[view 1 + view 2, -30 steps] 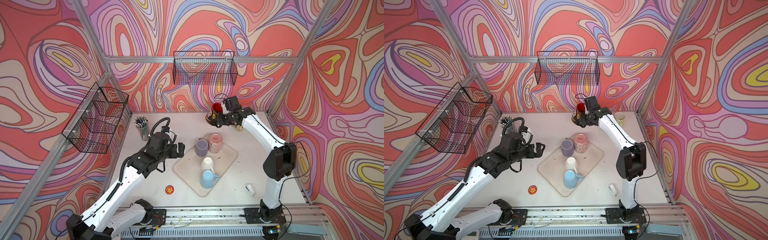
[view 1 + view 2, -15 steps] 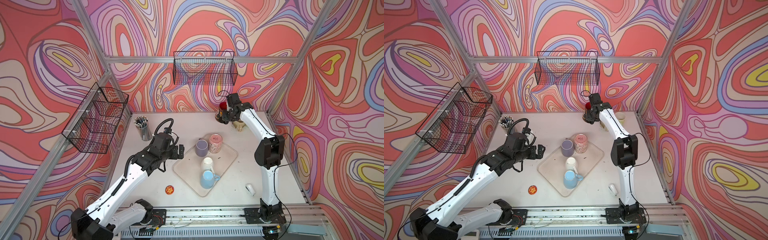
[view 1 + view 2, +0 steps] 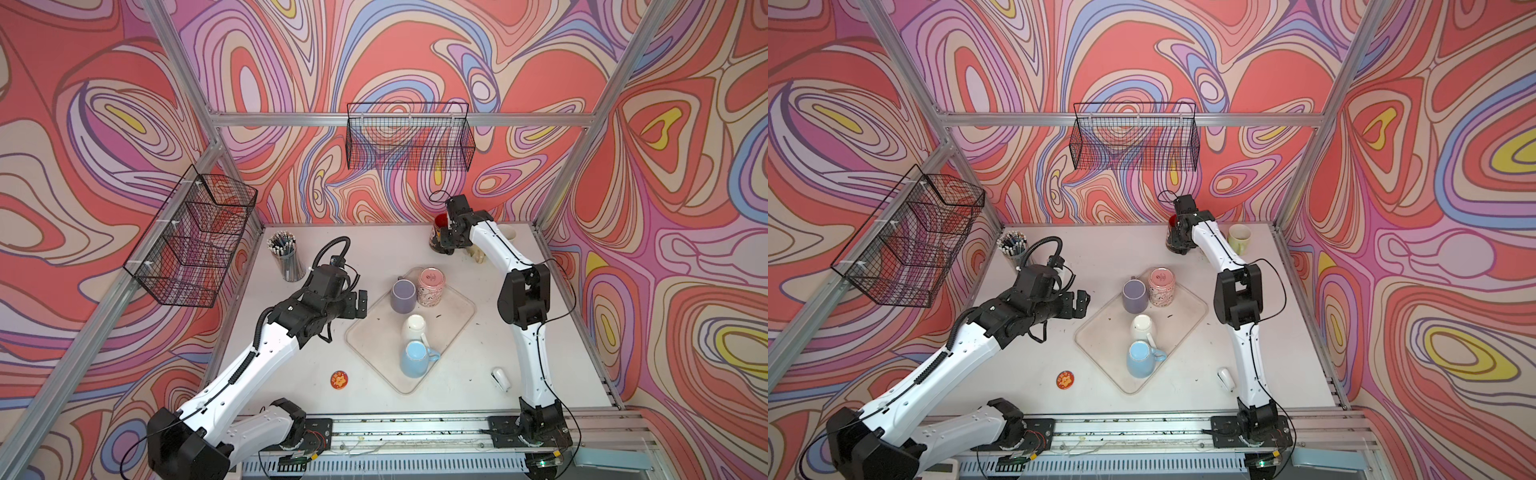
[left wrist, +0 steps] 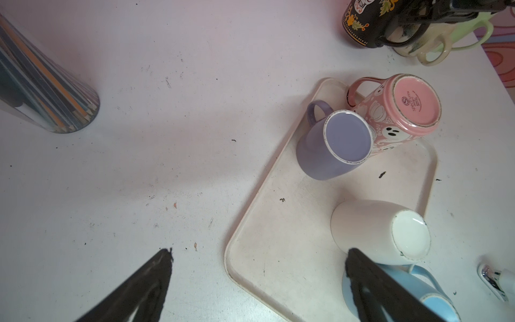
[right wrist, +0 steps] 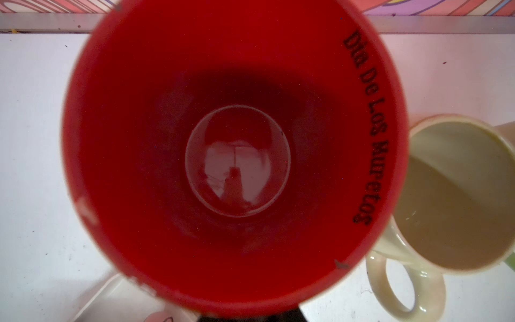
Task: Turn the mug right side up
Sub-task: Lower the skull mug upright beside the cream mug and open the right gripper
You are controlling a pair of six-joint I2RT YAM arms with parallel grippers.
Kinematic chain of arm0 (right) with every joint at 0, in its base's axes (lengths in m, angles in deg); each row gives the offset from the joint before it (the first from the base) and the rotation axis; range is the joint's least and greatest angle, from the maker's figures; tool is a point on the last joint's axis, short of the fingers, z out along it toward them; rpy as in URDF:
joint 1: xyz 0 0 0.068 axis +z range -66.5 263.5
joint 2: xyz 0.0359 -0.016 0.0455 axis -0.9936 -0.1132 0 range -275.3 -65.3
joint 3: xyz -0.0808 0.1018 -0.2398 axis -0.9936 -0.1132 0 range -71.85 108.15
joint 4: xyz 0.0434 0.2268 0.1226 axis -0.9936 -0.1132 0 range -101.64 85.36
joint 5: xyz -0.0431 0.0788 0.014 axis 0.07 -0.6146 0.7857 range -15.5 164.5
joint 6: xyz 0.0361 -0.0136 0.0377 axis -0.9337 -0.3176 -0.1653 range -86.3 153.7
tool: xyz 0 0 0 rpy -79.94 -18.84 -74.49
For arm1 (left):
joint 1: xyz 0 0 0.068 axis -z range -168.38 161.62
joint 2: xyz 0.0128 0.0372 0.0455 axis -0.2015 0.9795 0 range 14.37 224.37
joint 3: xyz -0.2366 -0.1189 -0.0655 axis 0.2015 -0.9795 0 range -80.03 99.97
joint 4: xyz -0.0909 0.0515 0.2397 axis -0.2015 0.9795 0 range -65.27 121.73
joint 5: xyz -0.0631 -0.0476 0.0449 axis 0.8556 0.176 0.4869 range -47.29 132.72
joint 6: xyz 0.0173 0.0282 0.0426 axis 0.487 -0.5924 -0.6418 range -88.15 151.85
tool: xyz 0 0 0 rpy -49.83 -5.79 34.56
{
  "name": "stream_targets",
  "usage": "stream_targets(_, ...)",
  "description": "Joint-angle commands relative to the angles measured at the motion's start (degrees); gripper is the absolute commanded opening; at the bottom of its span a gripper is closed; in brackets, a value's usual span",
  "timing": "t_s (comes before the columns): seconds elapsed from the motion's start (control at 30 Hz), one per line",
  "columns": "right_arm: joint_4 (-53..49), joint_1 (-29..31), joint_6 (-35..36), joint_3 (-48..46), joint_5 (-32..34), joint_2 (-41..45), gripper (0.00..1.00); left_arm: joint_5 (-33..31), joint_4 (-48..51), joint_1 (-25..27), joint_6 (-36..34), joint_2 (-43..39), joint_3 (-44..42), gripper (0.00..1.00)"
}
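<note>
The Día de los Muertos mug (image 5: 237, 156) is held mouth-up just above the back of the table (image 3: 374, 249), beside a cream mug (image 5: 457, 195). The right gripper (image 3: 448, 243) is clamped on its handle (likely steadying the set-down). The left gripper (image 3: 359, 304) hangs wide open near the tray (image 3: 453, 316).

Red mug (image 5: 237, 156) — cream mug (image 5: 457, 195) beside.

The white surface (image 3: 374, 249) carries a pale tray (image 3: 453, 318) at its middle, a pencil cup (image 3: 286, 259) at the back left, and an orange disc (image 3: 339, 379) and a small white object (image 3: 500, 379) near the front. At the back right a black mug (image 3: 438, 239) is held upright, just beside a pale mug (image 3: 1239, 237).
</note>
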Motion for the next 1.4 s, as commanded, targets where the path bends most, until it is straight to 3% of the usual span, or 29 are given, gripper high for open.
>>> stream_targets(0.0, 6.17, -0.18, 1.05, 3.9, 2.82, 1.01, 0.0, -1.0, 1.36, -0.25, -1.04, 0.52, 0.2, 1.0)
stream_targets(0.43, 6.48, -0.22, 2.24, 1.32, 6.9, 1.22, 0.0, -0.74, 1.26, -0.25, -0.96, 0.88, 0.2, 1.0)
stream_targets(1.37, 8.9, -0.22, 1.4, -7.64, 6.57, 3.26, 0.0, -0.21, 1.47, -0.26, -1.04, 1.65, 0.2, 1.0)
